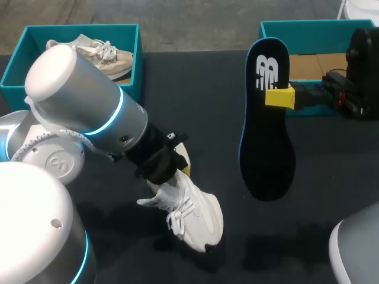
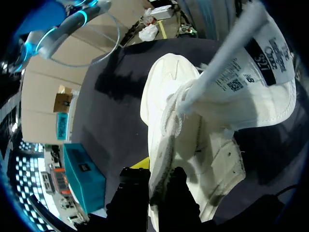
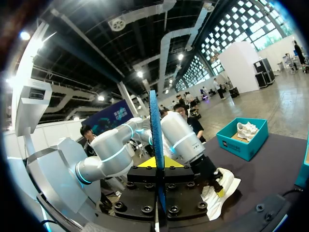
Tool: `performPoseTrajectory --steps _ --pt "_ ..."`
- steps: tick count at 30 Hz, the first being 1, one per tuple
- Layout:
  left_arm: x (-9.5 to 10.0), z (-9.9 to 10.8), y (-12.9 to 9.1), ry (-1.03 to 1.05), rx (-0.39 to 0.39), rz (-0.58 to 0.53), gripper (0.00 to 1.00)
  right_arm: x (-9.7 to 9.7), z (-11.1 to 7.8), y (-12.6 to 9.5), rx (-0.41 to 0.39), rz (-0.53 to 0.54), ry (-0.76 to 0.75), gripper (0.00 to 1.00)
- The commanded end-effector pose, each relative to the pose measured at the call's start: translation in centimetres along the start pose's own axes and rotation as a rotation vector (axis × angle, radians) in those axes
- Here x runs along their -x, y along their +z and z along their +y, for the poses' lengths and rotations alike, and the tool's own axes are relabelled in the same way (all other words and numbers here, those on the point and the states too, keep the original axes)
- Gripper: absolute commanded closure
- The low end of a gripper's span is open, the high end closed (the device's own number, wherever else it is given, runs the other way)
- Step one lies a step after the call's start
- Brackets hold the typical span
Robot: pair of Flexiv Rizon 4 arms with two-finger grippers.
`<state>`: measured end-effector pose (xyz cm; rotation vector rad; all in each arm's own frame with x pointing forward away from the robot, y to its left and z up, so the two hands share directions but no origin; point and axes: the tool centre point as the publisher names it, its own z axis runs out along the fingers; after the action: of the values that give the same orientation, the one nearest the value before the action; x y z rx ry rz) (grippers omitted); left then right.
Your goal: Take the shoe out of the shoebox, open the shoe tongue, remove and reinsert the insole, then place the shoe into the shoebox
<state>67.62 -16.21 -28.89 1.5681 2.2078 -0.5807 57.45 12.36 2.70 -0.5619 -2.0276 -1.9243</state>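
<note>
Left fingers [image 2: 131, 193] clamp shoe [image 2: 169, 82] | right fingers [image 1: 278, 96] pinch insole [image 1: 266, 148] | tongue label [image 2: 260, 53]: left wrist only

- Table [image 1: 207, 83]: dark, matte top.
- Shoe [image 1: 198, 219]: white, hangs above the table under the left gripper [image 1: 179, 167], its collar between the fingers.
- Left box [image 1: 129, 41]: teal, at the far edge, well apart from the left gripper.
- Right box [image 1: 281, 28]: teal, at the far edge, just behind the right gripper [image 1: 278, 97].

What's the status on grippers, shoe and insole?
Left gripper shut on white shoe at its collar, above table. Right gripper shut on insole, held aloft. Nothing between them.
</note>
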Motion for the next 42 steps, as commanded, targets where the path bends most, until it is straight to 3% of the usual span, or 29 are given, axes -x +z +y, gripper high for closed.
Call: performPoseTrajectory --steps 1,10,19,42 --pt "0.2 -0.2 -0.9 0.17 -0.091 0.019 1.0 0.0 -0.1 0.1 -0.001 -0.002 0.003 1.0" --pt "-0.1 -1.8 0.5 0.312 -0.11 0.106 1.0 0.0 -0.1 0.1 -0.001 -0.002 0.003 1.0" --pt "-0.5 -3.2 2.4 0.281 -0.148 0.172 1.0 0.0 -0.1 0.1 -0.001 -0.002 0.003 1.0" --pt "-2.6 -3.6 5.8 0.234 -0.171 0.288 1.0 0.0 -0.1 0.1 -0.001 -0.002 0.003 1.0"
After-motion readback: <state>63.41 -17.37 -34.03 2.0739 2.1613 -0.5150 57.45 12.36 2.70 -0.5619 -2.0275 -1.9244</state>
